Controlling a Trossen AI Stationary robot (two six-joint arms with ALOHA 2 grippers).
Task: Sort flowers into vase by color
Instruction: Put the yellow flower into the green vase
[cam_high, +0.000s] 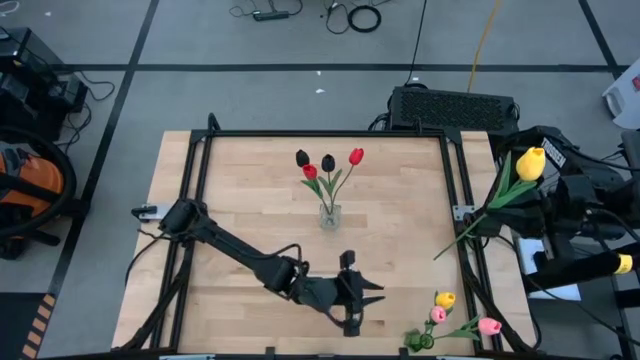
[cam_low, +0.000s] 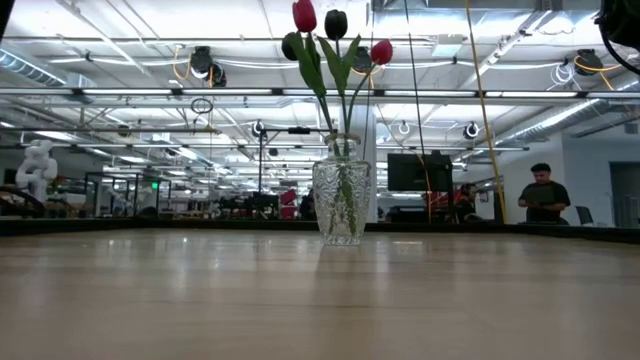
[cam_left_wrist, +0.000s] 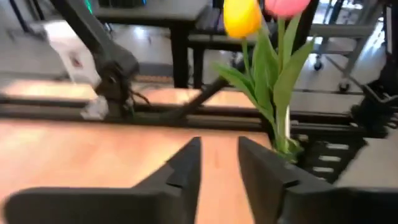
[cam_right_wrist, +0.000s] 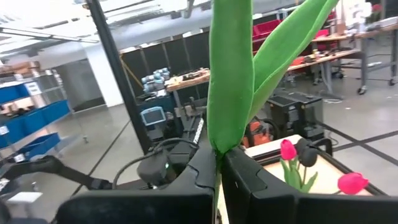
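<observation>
High view: left gripper hovers near the front edge, jaws narrowly apart and empty, aimed at 3 tulips (1 yellow, 2 pink) at the front right corner. Mid-table, the vase holds 2 red and 2 black heads. Right gripper, beyond the right rail, pinches a yellow tulip by its stem. Tulips look light and springy; grip the stem, not the head. The glass vase may tip. Open board surrounds it; frame rails border the edges.

Vase mid-table w/ red, black tulips (upright); yellow, pink tulips near corner.
</observation>
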